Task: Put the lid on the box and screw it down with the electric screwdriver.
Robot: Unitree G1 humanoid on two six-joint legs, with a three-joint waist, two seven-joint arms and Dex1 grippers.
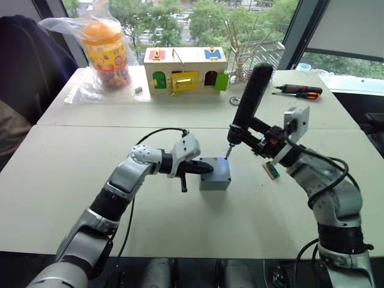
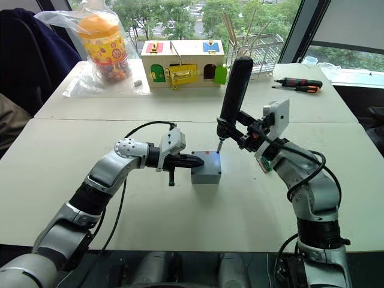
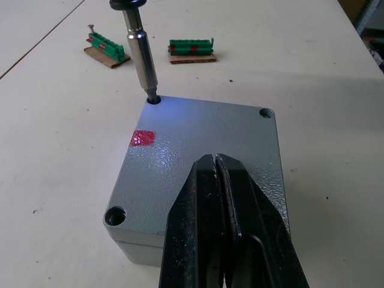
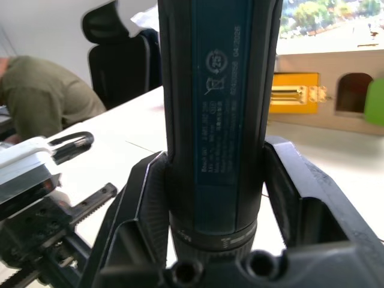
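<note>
The right gripper (image 2: 240, 133) clamps the screwdriver (image 2: 233, 90) around its lower body, tilted slightly, its bit (image 3: 143, 57) seated in a corner hole of the lid (image 3: 204, 150). The lid sits on the box (image 2: 206, 171) at mid-table. The left gripper (image 3: 225, 180), fingers pressed together with nothing between them, rests on the lid's top at the edge opposite the bit. The pale table (image 2: 180, 234) also carries a wooden box (image 2: 183, 63), a bagged jar (image 2: 105, 45) and a hand screwdriver (image 2: 298, 84) at the far side, before windows.
</note>
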